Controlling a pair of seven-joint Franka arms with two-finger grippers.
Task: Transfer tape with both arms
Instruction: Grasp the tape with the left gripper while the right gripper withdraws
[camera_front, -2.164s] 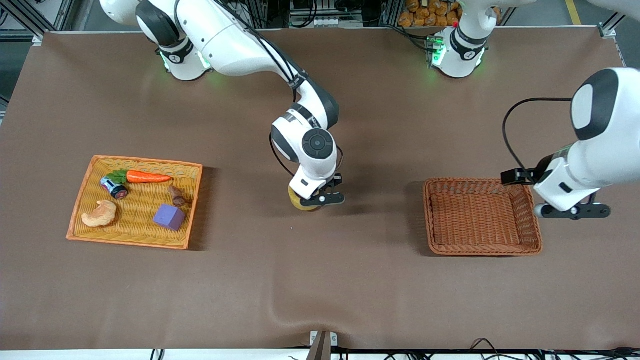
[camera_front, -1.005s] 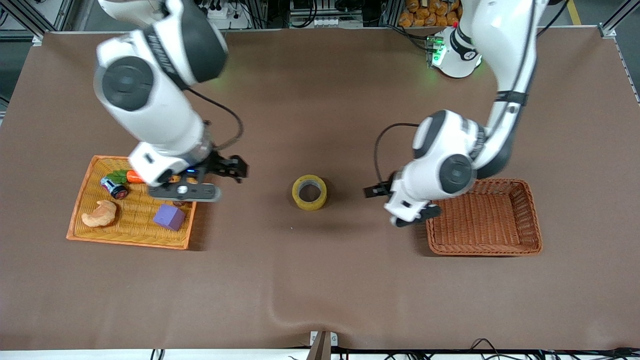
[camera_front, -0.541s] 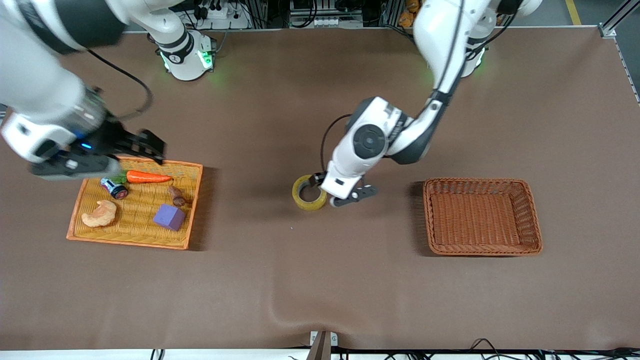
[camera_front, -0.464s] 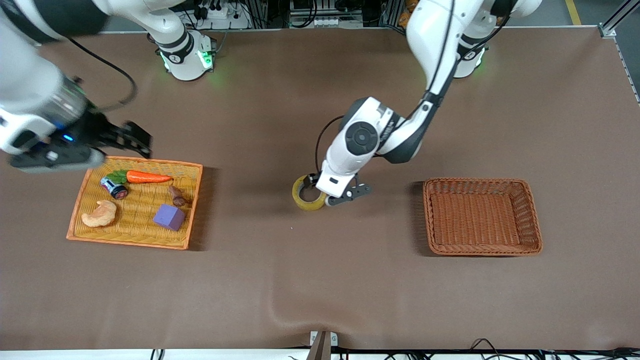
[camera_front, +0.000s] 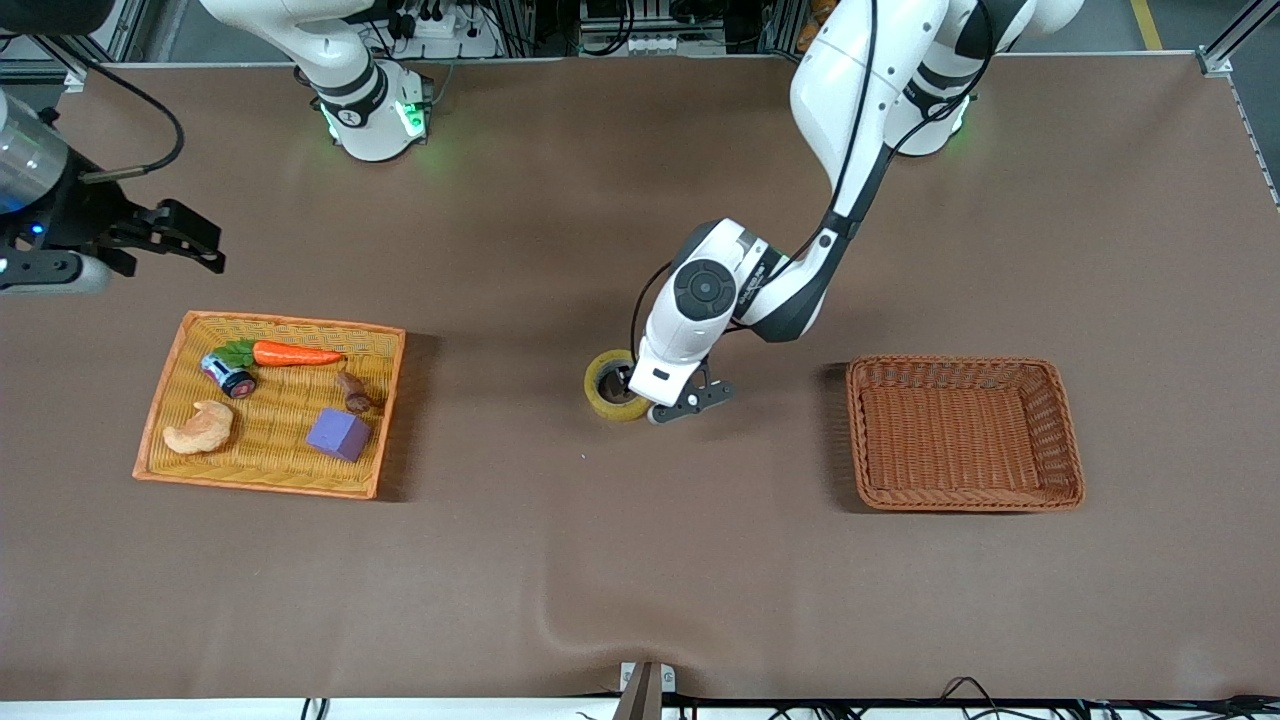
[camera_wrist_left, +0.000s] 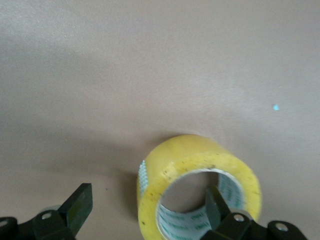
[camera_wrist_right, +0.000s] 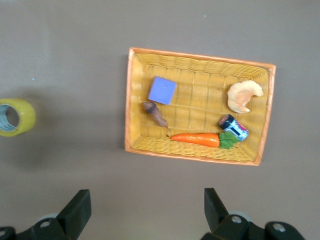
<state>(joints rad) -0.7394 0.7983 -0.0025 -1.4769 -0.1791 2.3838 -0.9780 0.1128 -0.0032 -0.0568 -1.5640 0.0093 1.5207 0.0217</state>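
The tape (camera_front: 606, 386), a yellow ring with a pale core, lies flat on the brown table midway between the two baskets. My left gripper (camera_front: 660, 398) is down at it and open. In the left wrist view one finger (camera_wrist_left: 218, 206) stands inside the tape's (camera_wrist_left: 200, 167) hole and the other finger (camera_wrist_left: 80, 204) is outside, with the ring's wall between them. They do not press on it. My right gripper (camera_front: 195, 245) hangs open and holds nothing, high over the bare table beside the yellow tray. The right wrist view shows the tape (camera_wrist_right: 15, 116) far off.
A yellow wicker tray (camera_front: 170, 350) at the right arm's end holds a carrot (camera_front: 295, 353), a croissant-shaped piece (camera_front: 200, 428), a purple block (camera_front: 338, 433) and a small can (camera_front: 228, 375). An empty brown basket (camera_front: 965, 500) sits at the left arm's end.
The right gripper let go of the tape and drew back high toward its end of the table. The left gripper came over from the brown basket and lowered round the tape's wall.
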